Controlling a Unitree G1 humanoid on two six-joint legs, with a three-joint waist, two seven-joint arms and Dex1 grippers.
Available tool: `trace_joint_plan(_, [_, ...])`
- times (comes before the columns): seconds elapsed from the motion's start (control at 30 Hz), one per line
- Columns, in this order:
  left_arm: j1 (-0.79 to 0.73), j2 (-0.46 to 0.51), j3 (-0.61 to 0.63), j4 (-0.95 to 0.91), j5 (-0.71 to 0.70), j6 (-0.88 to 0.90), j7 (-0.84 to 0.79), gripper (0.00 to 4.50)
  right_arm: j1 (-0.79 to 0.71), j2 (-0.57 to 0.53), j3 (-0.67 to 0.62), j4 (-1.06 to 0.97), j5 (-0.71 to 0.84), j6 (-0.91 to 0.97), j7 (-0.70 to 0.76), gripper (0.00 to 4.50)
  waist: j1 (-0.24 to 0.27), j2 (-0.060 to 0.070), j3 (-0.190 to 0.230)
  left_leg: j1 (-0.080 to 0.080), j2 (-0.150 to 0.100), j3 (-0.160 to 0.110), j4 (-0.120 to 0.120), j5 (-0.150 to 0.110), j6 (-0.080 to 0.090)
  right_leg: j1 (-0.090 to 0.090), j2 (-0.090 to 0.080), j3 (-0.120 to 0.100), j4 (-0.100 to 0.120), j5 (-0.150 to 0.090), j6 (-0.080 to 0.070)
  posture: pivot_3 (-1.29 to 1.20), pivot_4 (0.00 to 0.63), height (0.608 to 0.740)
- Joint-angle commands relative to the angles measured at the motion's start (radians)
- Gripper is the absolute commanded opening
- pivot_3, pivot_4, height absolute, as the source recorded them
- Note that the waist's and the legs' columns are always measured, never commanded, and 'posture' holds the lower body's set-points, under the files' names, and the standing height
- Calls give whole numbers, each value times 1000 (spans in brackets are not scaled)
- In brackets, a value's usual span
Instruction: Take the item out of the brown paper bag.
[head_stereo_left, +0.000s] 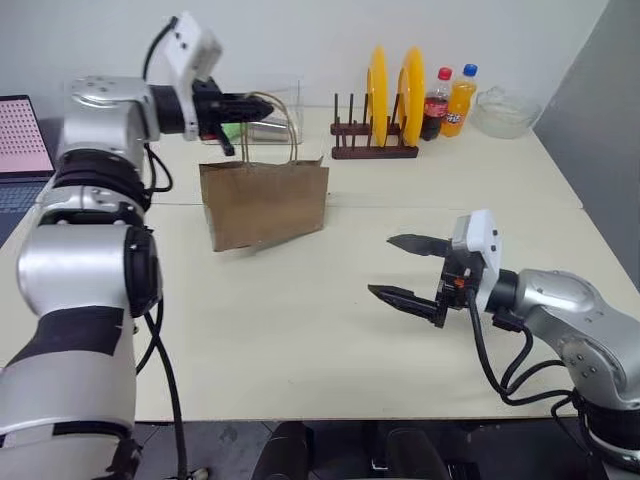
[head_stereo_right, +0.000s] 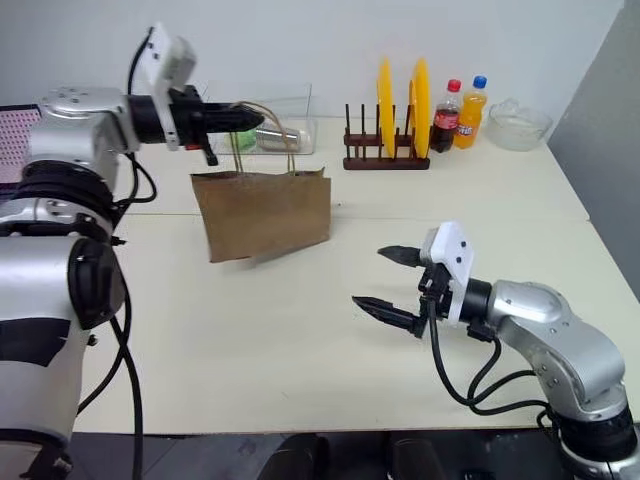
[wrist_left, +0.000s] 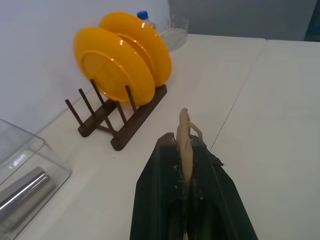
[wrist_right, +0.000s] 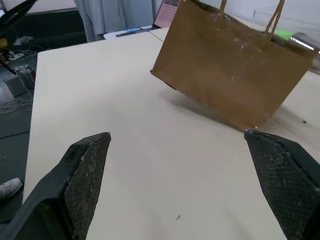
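Note:
The brown paper bag (head_stereo_left: 265, 205) hangs tilted just above the cream table (head_stereo_left: 300, 340), left of centre. Its thin tan handles (head_stereo_left: 290, 125) run up into my left gripper (head_stereo_left: 262, 106), which is shut on them; in the left wrist view a handle strip (wrist_left: 184, 135) is pinched between the black fingers. My right gripper (head_stereo_left: 380, 265) hovers open over the front right of the table, a good way from the bag, and faces its broad side (wrist_right: 235, 75). Nothing lies between its fingers. The item is hidden.
A wooden rack (head_stereo_left: 372, 140) with two yellow plates (head_stereo_left: 410, 85) stands at the back. Beside it are a cola bottle (head_stereo_left: 436, 104), an orange soda bottle (head_stereo_left: 461, 102) and a glass bowl (head_stereo_left: 505, 112). A clear box (wrist_left: 25, 175) sits behind the bag, a laptop (head_stereo_left: 20, 150) at far left.

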Motion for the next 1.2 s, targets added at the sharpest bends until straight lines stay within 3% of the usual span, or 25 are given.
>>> trace_joint_plan(0.03, [-70, -29, 11, 3, 15, -51, 9, 27, 27, 1, -49, -75, 35, 20, -60, 4500, 0, 0, 0, 0, 0, 0, 1, 0, 0, 0, 0, 0, 0, 0, 0, 0, 150, 740])
trace_joint_plan(0.37, [-167, -129, 41, 32, 27, -85, 13, 27, 159, 6, -113, -197, 91, 52, -198, 4500, 2, -1, 1, -2, 0, 0, 6, 0, 1, 1, 0, 0, 1, -2, 7, 0, 150, 740])
trace_joint_plan(0.7, [-136, -201, 30, 45, 46, -118, 21, 27, 202, -2, -124, -232, 117, 53, -256, 4500, 0, -1, 1, 1, 0, 1, 7, 0, 1, 0, 1, 2, 9, -2, 7, 0, 150, 740])
trace_joint_plan(1.2, [-70, -193, -28, 53, 186, -250, 111, 27, 211, 5, -92, -255, 150, 62, -330, 4500, 0, -1, 1, 2, -1, 3, 7, 0, 1, 1, 1, 4, 11, -2, 7, 0, 150, 740])
